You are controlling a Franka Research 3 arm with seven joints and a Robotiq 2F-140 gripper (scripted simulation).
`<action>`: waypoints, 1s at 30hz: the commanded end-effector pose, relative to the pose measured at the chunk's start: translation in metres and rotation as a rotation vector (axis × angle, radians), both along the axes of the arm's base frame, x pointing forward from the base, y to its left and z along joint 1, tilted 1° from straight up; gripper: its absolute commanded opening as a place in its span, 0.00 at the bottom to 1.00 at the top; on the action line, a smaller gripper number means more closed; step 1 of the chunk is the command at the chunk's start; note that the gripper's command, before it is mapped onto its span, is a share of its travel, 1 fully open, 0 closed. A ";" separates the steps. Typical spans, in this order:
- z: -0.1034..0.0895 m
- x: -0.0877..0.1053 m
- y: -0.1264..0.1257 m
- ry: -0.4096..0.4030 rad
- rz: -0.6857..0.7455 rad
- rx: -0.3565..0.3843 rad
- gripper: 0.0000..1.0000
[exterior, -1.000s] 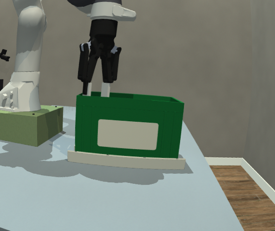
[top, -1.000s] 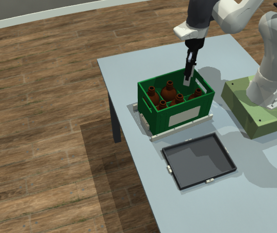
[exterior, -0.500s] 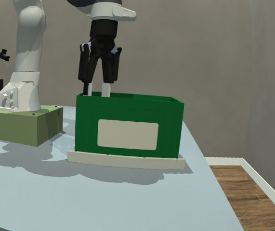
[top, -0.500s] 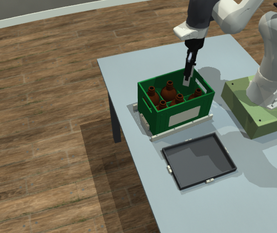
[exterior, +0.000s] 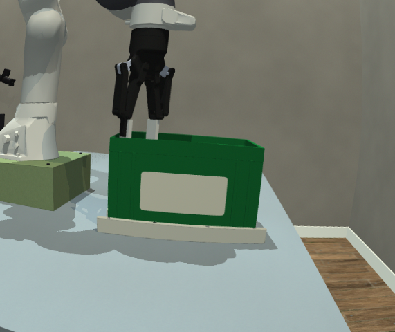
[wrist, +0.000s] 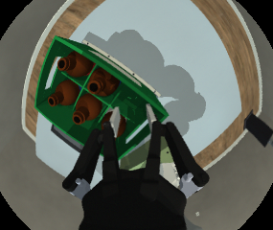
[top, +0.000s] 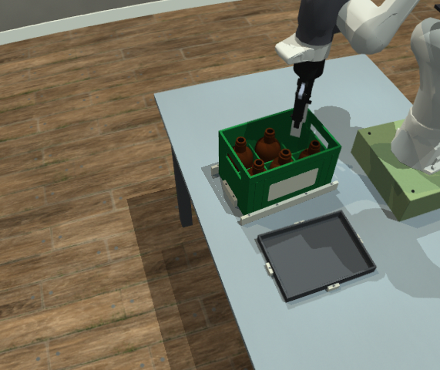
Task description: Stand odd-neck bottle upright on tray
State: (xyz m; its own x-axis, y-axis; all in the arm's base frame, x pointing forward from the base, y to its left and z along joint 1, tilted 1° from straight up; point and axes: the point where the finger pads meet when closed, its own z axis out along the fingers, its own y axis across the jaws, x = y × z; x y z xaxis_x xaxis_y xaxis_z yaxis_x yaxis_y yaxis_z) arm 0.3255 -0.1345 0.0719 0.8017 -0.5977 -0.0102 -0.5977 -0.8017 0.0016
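The green crate (top: 256, 195) (exterior: 190, 160) (wrist: 42, 102) stands level. In the top view, brown bottles stand in it: back left (top: 241, 153), back middle (top: 268, 147), front left (top: 258, 163), front middle (top: 285, 155) and front right (top: 314, 147). The back right compartment holds no bottle. My gripper (top: 296, 131) (exterior: 139, 131) (wrist: 132, 111) is partly open and empty, its tips below the rim inside the crate's right end. In the wrist view one finger partly hides the front right bottle (wrist: 121, 126). I cannot tell which neck differs. The dark tray (top: 291, 274) (wrist: 66, 135) holds no bottle.
A long pale rail (top: 291, 202) runs along the crate's front, and another rail (exterior: 182, 232) shows in the exterior view. Small pale blocks hold the tray's sides. The arm's green base block (top: 375, 179) (exterior: 14, 182) stands beside the crate. The table's edge lies beyond the crate's other end.
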 end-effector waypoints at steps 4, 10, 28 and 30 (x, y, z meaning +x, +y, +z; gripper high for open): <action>-0.001 0.000 0.000 0.000 0.011 -0.001 0.44; -0.001 0.000 0.000 0.000 0.011 -0.001 0.44; -0.001 0.000 0.000 0.000 0.011 -0.001 0.10; -0.001 0.000 0.000 0.000 0.011 -0.001 0.10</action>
State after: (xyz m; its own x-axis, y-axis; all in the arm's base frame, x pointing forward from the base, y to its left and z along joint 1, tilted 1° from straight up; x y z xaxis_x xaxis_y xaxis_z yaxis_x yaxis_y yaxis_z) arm 0.3254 -0.1344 0.0719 0.8017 -0.5976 -0.0102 -0.5976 -0.8018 0.0016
